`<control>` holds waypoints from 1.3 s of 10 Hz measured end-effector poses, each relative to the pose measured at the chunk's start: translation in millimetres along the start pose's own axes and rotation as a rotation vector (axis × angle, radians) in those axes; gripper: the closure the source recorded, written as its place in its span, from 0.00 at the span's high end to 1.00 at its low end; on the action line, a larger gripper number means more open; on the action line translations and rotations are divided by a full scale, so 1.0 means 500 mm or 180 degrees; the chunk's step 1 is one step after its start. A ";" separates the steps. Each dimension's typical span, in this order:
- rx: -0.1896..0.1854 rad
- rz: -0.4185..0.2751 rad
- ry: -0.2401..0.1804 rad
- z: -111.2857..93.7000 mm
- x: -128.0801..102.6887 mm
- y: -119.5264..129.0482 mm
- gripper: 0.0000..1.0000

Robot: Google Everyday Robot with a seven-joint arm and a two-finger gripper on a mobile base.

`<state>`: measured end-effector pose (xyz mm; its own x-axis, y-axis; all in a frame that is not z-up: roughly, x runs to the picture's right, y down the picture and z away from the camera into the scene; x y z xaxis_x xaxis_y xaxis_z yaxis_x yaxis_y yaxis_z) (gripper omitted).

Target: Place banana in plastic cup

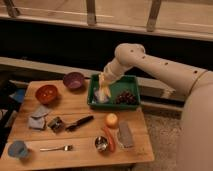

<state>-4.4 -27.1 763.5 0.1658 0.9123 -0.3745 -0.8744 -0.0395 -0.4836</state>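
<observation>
Cream arm [150, 65]: smooth rounded shell with small dark holes, reaching from the right and down over the tray.
Wood table [75, 107]: pale planks, rectangular.
Green tray [131, 79]: plastic, rectangular with raised walls, at the table's back right; dark grape bunch [126, 96] in its right half.
Bowls: orange-red bowl [46, 93] and purple bowl [74, 80], round, back left.
Cloth [39, 118]: grey-blue, folded, left side.
Grey block [125, 134]: flat, matte, front right, beside the orange carrot [109, 139].
Gripper [104, 82]: above the tray's left half, shut.
Gripper fingers: pale yellow, elongated, pointing down over the tray.
Plastic cup [17, 148]: dull blue-teal, front left corner, well apart from the gripper.
Round fruit [111, 120]: orange-yellow.
Metal cup [101, 144]: shiny, beside the carrot.
Fork [56, 148]: metal, front edge.
</observation>
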 end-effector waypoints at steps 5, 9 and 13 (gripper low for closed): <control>-0.0286 -0.0806 0.0023 -0.001 0.114 0.210 0.00; -0.0592 -0.1380 0.0153 0.049 0.089 0.354 0.00; -0.0728 -0.1828 0.0246 0.054 0.141 0.447 0.00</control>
<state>-200.2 39.4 650.4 0.6207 0.7820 -0.0562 -0.5174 0.3547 -0.7788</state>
